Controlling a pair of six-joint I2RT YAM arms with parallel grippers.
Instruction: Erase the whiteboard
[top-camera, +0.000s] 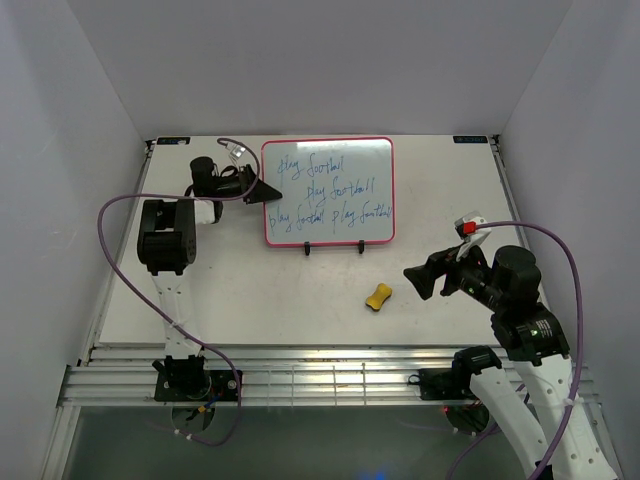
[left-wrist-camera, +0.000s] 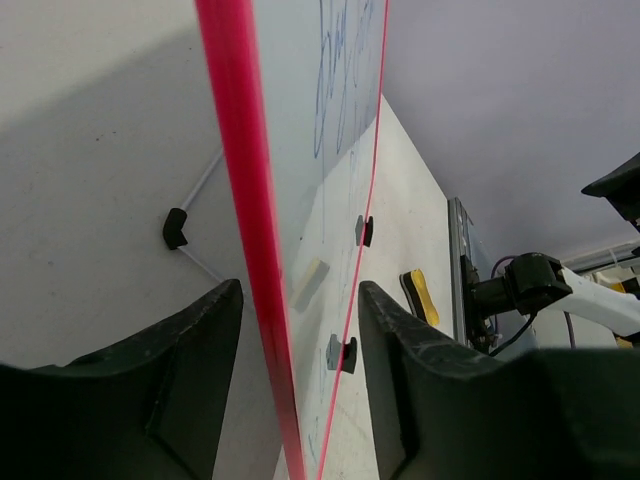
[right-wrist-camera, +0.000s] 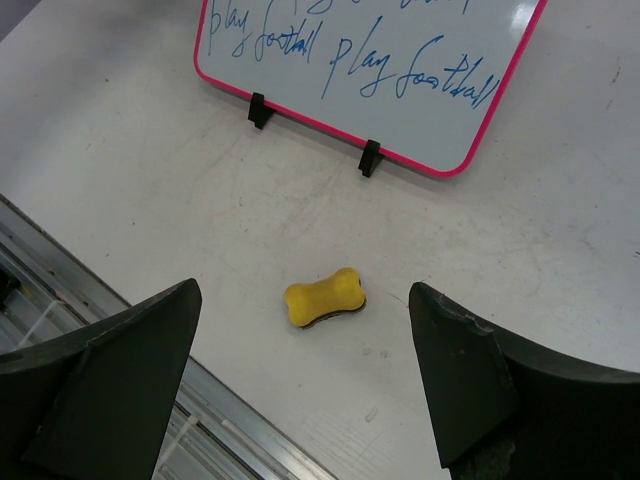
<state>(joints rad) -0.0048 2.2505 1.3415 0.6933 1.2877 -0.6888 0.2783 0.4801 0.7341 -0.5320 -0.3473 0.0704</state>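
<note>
Blue-inked, the whiteboard (top-camera: 328, 190) is propped upright on the table (top-camera: 280, 290), its left edge straddled by the left gripper (top-camera: 268, 190), jaws apart. Pickup is judged in hand: the right gripper (top-camera: 420, 280), jaws apart, must be lowered and closed on the eraser (top-camera: 377, 296).

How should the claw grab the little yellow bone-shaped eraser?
Pinch the eraser across its thin middle, coming straight down from above. It lies flat on the table with a fat lobe at each end, so the waist is the narrowest spot, and the lobes would likely stop it sliding out. The open right claw is nearest.
</note>
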